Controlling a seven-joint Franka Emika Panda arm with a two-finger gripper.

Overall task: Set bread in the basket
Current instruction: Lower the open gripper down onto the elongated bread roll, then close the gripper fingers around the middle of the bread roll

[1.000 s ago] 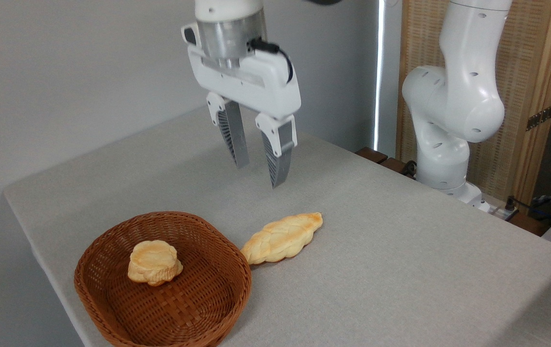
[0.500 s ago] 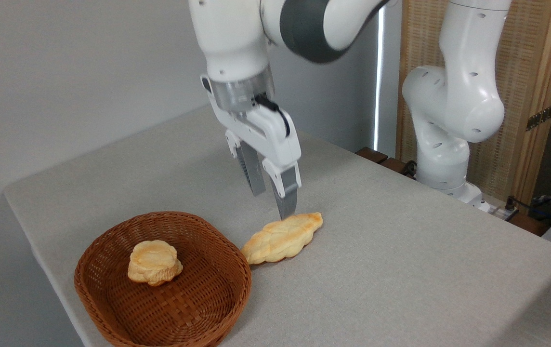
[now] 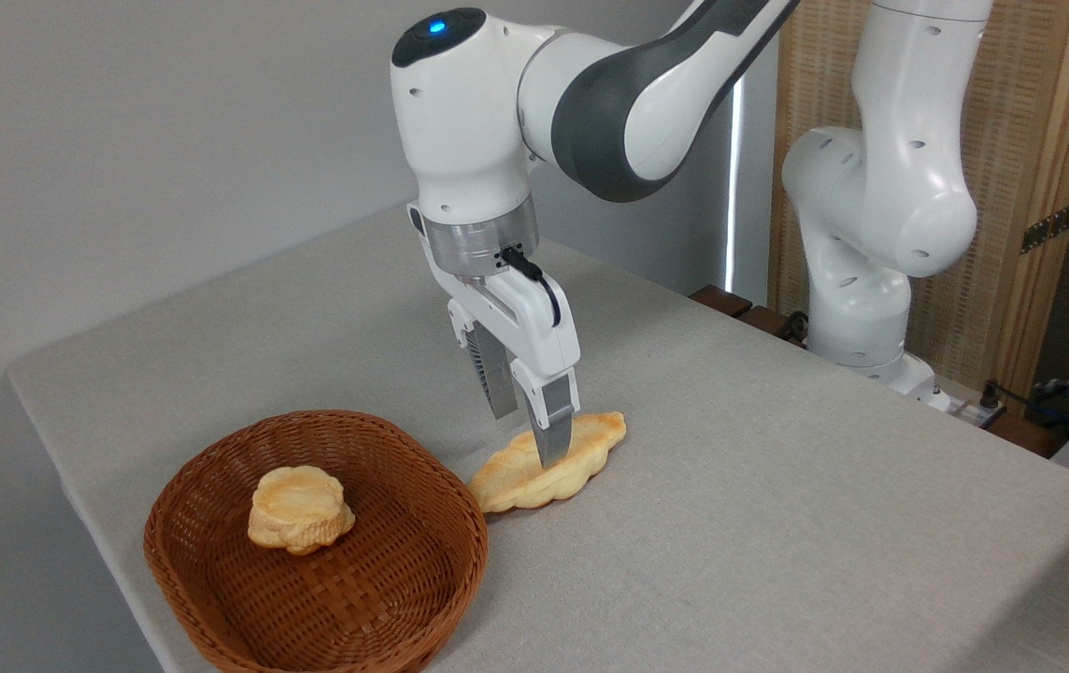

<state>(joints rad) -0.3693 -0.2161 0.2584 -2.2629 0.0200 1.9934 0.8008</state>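
A reddish-brown oval woven wicker basket [image 3: 217, 598] sits nearest the viewer, at about 7 o'clock on the grey cloth-covered worktop [image 3: 777, 523]. Inside it, toward its far-left part, rests a small round golden bun [image 3: 299, 509] that looks stacked in layers. Just beyond the basket's rim, at about 2 o'clock from it, a long leaf-shaped braided golden-yellow bread [image 3: 581, 453] lies flat on the worktop, outside the basket, its near pointed end just beside the rim. The white two-finger hand [image 3: 525, 435] points down over the middle of the bread. Its fingers are spread, one in front of the loaf and one behind, straddling it; whether they press on it cannot be told. Above, the white and grey robot arm [image 3: 591, 103] bends over the worktop, a blue light glowing on its top joint. At about 2 o'clock, past the worktop's far edge, a second white robot arm stands before a wooden screen [image 3: 1030, 187].
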